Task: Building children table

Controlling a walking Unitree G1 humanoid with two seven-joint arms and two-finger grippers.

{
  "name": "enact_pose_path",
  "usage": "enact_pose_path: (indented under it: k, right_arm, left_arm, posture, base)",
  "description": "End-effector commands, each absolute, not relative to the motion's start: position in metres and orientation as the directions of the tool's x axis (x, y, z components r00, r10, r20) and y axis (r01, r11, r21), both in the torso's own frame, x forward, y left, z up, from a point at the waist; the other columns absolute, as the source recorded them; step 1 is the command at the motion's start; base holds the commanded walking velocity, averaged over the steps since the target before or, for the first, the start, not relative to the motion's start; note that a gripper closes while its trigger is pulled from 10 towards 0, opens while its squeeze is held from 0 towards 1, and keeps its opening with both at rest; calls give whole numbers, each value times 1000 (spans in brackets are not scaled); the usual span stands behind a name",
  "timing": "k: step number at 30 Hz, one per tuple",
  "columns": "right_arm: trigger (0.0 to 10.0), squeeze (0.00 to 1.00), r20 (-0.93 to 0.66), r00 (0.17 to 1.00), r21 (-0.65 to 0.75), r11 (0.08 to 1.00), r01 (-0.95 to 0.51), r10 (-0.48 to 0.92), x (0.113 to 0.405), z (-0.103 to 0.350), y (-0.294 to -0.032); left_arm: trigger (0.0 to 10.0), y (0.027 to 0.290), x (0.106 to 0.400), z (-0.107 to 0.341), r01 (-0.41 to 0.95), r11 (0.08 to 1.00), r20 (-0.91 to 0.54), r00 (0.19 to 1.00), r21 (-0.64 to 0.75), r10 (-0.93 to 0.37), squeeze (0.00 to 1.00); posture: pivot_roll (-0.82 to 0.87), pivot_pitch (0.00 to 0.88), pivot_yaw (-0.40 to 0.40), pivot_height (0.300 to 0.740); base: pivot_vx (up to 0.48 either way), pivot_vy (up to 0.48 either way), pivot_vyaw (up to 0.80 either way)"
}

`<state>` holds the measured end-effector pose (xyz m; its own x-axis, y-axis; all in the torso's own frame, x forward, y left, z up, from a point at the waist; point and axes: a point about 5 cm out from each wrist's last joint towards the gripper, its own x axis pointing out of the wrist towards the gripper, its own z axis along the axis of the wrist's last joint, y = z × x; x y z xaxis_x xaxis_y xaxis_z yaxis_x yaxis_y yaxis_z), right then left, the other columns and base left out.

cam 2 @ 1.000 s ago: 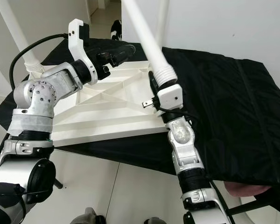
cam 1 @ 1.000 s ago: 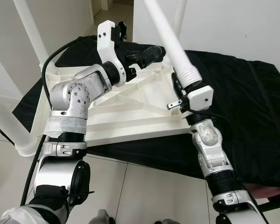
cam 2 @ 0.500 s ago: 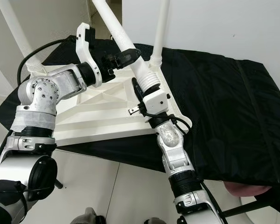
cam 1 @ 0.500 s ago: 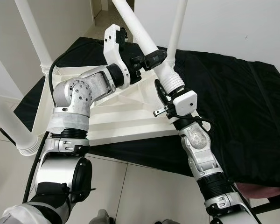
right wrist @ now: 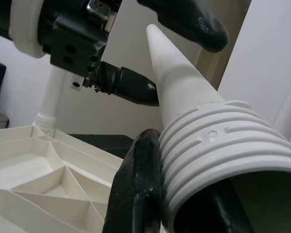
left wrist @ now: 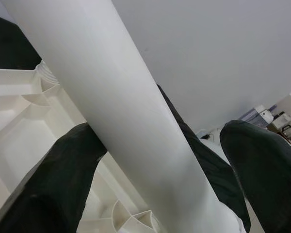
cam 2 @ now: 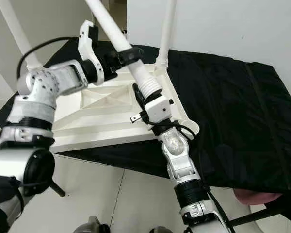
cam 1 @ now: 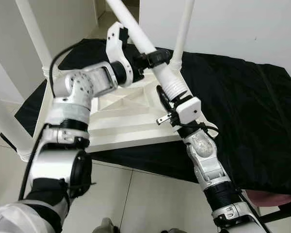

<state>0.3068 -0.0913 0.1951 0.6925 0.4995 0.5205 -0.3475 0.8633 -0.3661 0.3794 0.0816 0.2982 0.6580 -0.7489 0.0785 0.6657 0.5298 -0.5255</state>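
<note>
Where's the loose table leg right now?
The loose table leg slants over the upturned white tabletop, near its right edge: the right claw grips its threaded end, and the left claw is open around the shaft higher up.

Smooth, matt white plastic on the table leg (cam 1: pixel 150 51), ribbed with moulded threads at its wide end. Same white plastic, faintly glossy, with thin raised ribs on the upturned tabletop (cam 1: pixel 126 116). Soft, matt black cloth (cam 1: pixel 242 111), lightly creased, beneath it. Rubbery, slightly shiny black fingers (left wrist: pixel 53 189) on the left hand (cam 1: pixel 153 58). Brushed silver metal on both arms; glossy white plastic casing behind the right hand (cam 1: pixel 166 99). Glossy pale floor tiles (cam 1: pixel 145 199).
</note>
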Motion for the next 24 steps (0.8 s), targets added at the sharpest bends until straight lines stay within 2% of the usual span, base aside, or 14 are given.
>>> enact_pose_path:
  k: [1,8,22,23,24]
  right_arm:
    - [10000,0,507,686,-394,848,-353,521,304,190,-90]
    - [10000,0,471,666,-482,801,-355,578,299,182,-92]
    - [10000,0,453,646,-532,767,-358,615,298,179,-87]
    - [10000,0,452,647,-534,767,-356,614,299,179,-86]
    - [10000,0,452,647,-534,767,-356,614,299,179,-86]
  left_arm:
    - [10000,85,381,308,681,517,101,649,-519,-754,0]
    - [10000,99,397,318,565,547,47,721,-618,-692,0]
    - [10000,112,411,321,418,523,52,815,-742,-578,0]
    - [6196,117,413,321,387,510,57,835,-768,-548,0]
    - [6196,117,413,321,387,510,57,835,-768,-548,0]
  posture:
    - [-14,0,21,740]
    - [-16,0,25,740]
    - [-13,0,28,740]
    - [-12,0,27,740]
    - [-12,0,27,740]
  base:
    - [0,0,0]
    - [0,0,0]
    - [0,0,0]
    - [0,0,0]
    - [0,0,0]
